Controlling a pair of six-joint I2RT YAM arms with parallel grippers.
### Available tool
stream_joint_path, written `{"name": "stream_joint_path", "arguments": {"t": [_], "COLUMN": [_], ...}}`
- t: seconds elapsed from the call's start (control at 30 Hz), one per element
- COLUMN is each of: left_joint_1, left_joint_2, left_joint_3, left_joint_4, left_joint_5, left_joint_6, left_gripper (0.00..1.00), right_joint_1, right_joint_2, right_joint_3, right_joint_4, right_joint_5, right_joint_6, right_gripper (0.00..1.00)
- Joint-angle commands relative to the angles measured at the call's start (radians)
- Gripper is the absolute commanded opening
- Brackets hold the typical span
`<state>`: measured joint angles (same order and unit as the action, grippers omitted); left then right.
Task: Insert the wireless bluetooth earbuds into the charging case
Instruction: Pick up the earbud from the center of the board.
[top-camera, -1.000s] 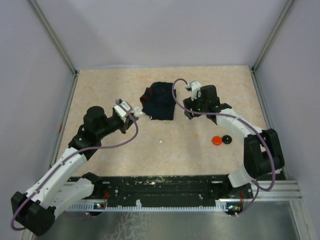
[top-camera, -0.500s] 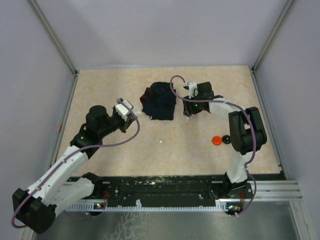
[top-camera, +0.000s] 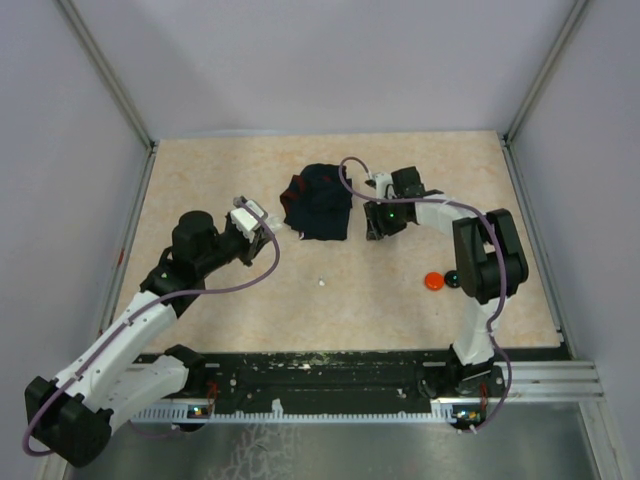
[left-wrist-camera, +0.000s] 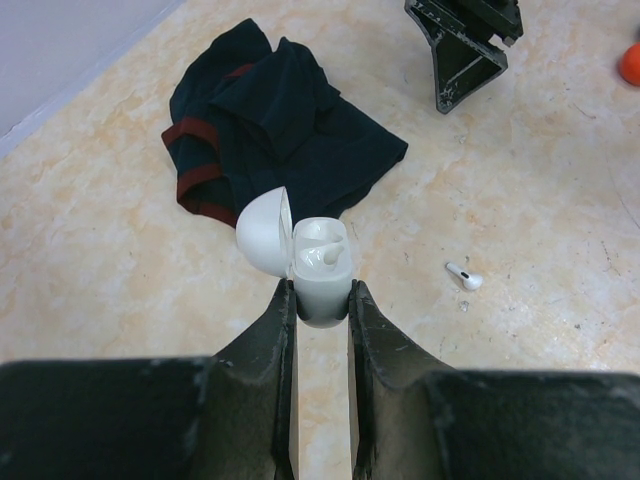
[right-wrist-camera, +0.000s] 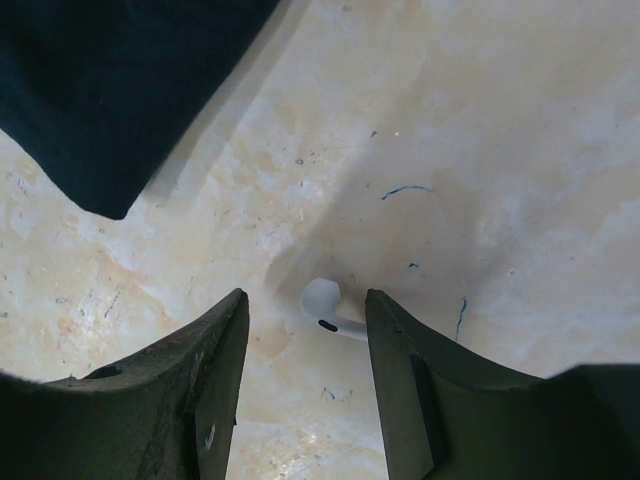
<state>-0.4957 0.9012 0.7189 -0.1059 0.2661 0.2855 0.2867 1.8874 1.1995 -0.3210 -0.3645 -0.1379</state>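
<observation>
Earbuds going into the charging case, and this looks like the pick-up part of the job.

Starting big: pale marbled worktop (top-camera: 200, 170), with a dark cloth (top-camera: 318, 205) bunched up near the middle toward the back.

Left fingers (left-wrist-camera: 270, 340) clamped tight on the white charging case (left-wrist-camera: 322, 290). Lid flipped open to one side, case held up over the worktop just this side of the cloth. Something white showing in one socket, but can't tell if it's a bud or just the moulding.

Right fingers (right-wrist-camera: 215, 380) down at the worktop just beside the cloth's right edge. Set fairly narrow, straddling a white earbud (right-wrist-camera: 323, 303) lying flat with its stem running toward one finger. Gap showing on the other side, so not pinched yet as far as can be told.

Off to the right, well apart from all that: a red disc (top-camera: 433, 282) and a black disc (top-camera: 453, 278), right up against each other.

Smallest of all, a second earbud (left-wrist-camera: 463, 276) alone on bare worktop between the two arms, nearer the front.

Next move, best guess: close the last bit on the bud without flicking it away. Then lift, carry it to the open case and line the stem up with a socket. Tiny and slick-looking, so probably wants a gentle, centred squeeze.
</observation>
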Motion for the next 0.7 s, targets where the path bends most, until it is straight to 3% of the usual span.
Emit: {"name": "stream_joint_path", "arguments": {"t": [0.0, 0.3, 0.67], "left_joint_1": [-0.001, -0.003, -0.002], "left_joint_2": [0.002, 0.001, 0.004], "left_joint_3": [0.011, 0.014, 0.016], "left_joint_4": [0.005, -0.001, -0.003], "left_joint_5": [0.011, 0.009, 0.014], "left_joint_6": [0.002, 0.001, 0.0], "left_gripper": [0.01, 0.01, 0.01], "right_joint_1": [0.018, 0.072, 0.133], "right_joint_2": [-0.038, -0.071, -0.063], "right_joint_3": [0.027, 0.023, 0.038], "right_joint_4": [-0.042, -0.084, -0.097], "right_joint_5": [-0.029, 0.017, 0.199], "right_joint_6": [-0.005, 0.014, 0.011], "right_gripper": [0.5, 0.49, 0.47]}}
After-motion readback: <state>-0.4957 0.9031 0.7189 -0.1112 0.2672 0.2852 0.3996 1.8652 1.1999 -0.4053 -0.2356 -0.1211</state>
